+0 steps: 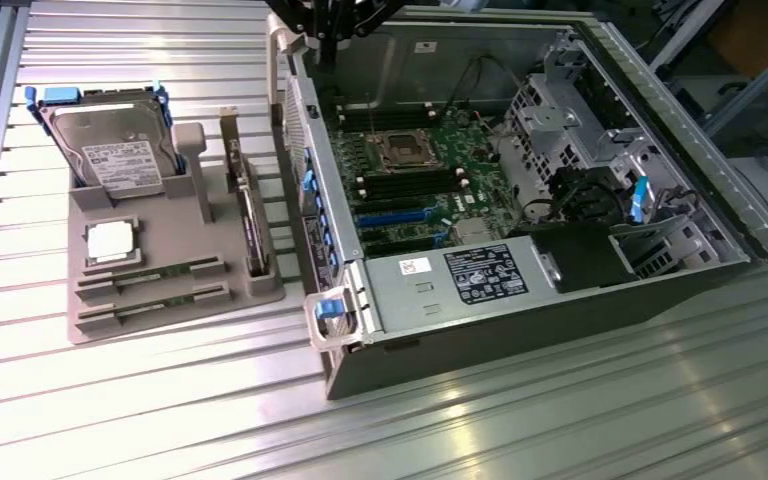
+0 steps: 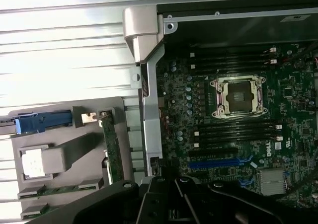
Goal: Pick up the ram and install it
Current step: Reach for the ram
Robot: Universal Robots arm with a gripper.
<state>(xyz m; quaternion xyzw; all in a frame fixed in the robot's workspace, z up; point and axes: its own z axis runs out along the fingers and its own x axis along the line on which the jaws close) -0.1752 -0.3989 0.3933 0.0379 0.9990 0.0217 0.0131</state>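
Dell motherboard (image 2: 298, 134); 2 ram sticks (image 1: 152, 273) in tray (image 1: 157, 215).

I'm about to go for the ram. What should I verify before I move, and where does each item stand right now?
1. Ram sticks seated in the tray: ok, two lie side by side in their slots.
2. Hand empty: ok, nothing is in it.
3. Hand ready to grasp: not ok, it is shut.
4. Hand above the ram: not ok, it hangs by the computer case corner, away from the tray.
5. Memory slots in the case free: ok, they look empty.
6. Slot latches open: cannot tell.
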